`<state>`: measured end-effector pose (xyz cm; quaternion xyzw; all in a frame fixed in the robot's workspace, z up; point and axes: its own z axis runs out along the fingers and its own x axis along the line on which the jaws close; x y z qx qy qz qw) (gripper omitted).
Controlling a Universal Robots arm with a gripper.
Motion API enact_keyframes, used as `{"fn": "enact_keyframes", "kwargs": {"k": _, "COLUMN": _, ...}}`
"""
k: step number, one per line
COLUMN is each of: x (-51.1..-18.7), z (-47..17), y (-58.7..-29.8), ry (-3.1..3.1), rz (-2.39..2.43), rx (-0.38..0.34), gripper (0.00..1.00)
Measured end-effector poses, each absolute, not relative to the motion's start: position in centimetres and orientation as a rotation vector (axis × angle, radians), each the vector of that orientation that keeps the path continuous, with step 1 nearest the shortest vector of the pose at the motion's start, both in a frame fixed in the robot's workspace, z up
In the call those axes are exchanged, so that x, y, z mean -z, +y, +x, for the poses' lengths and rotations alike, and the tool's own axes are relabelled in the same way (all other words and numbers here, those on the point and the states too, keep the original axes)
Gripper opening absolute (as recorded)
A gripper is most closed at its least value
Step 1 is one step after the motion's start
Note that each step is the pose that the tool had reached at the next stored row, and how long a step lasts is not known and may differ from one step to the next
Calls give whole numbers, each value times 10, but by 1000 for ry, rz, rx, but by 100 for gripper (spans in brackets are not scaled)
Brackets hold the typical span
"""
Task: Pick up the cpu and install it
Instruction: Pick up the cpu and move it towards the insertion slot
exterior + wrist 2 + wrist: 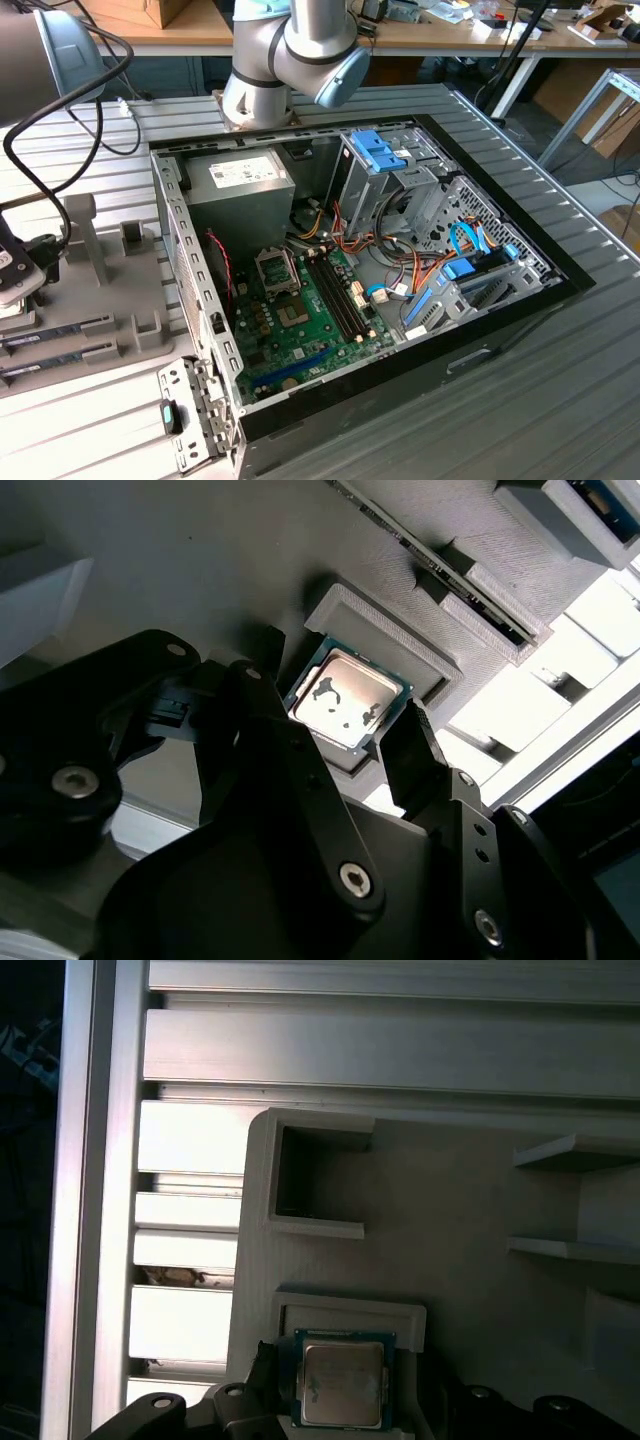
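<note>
The small flat square cpu (348, 698), silvery-grey metal on top with a thin green rim, lies flat in a raised pocket of the pale grey moulded plastic holder tray (400, 630); in the exterior view that tray (110, 330) rests on the ribbed metal table (590, 390) at the exterior view's left, beside the open black computer case (500, 330) with its green motherboard (300, 335); the black gripper (340, 700) straddles the cpu, jaws spread just wider than the chip, gripping nothing.
</note>
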<state>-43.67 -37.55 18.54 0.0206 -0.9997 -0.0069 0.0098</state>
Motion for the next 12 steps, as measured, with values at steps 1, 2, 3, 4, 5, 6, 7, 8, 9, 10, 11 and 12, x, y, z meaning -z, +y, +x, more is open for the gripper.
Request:
{"fn": "enact_keyframes", "kwargs": {"k": 1, "x": -185, "z": -437, "y": -375, "ry": -3121, "rz": 64, "rx": 22, "gripper": 66}}
{"fn": "enact_keyframes", "kwargs": {"k": 2, "x": -185, "z": -437, "y": -375, "ry": -3121, "rz": 64, "rx": 22, "gripper": 66}}
{"fn": "enact_keyframes", "kwargs": {"k": 3, "x": -185, "z": -437, "y": -375, "ry": -3121, "rz": 64, "rx": 22, "gripper": 66}}
{"fn": "enact_keyframes", "kwargs": {"k": 4, "x": -185, "z": -437, "y": -375, "ry": -3121, "rz": 65, "rx": 22, "gripper": 66}}
{"fn": "enact_keyframes", "kwargs": {"k": 5, "x": -185, "z": -437, "y": -375, "ry": -3121, "rz": 64, "rx": 22, "gripper": 65}}
{"fn": "enact_keyframes", "kwargs": {"k": 6, "x": -185, "z": -437, "y": -375, "ry": -3121, "rz": 64, "rx": 22, "gripper": 65}}
{"fn": "enact_keyframes", "kwargs": {"k": 7, "x": -185, "z": -437, "y": -375, "ry": -3121, "rz": 64, "rx": 22, "gripper": 57}}
{"fn": "enact_keyframes", "kwargs": {"k": 8, "x": -185, "z": -437, "y": -375, "ry": -3121, "rz": 64, "rx": 22, "gripper": 57}}
{"fn": "enact_keyframes", "kwargs": {"k": 9, "x": -185, "z": -437, "y": -375, "ry": -3121, "rz": 64, "rx": 22, "gripper": 57}}
{"fn": "enact_keyframes", "kwargs": {"k": 10, "x": -185, "z": -437, "y": -375, "ry": -3121, "rz": 64, "rx": 22, "gripper": 57}}
{"fn": "enact_keyframes", "kwargs": {"k": 11, "x": -185, "z": -437, "y": -375, "ry": -3121, "rz": 64, "rx": 22, "gripper": 57}}
{"fn": "enact_keyframes", "kwargs": {"k": 12, "x": -185, "z": -437, "y": -375, "ry": -3121, "rz": 64, "rx": 22, "gripper": 57}}
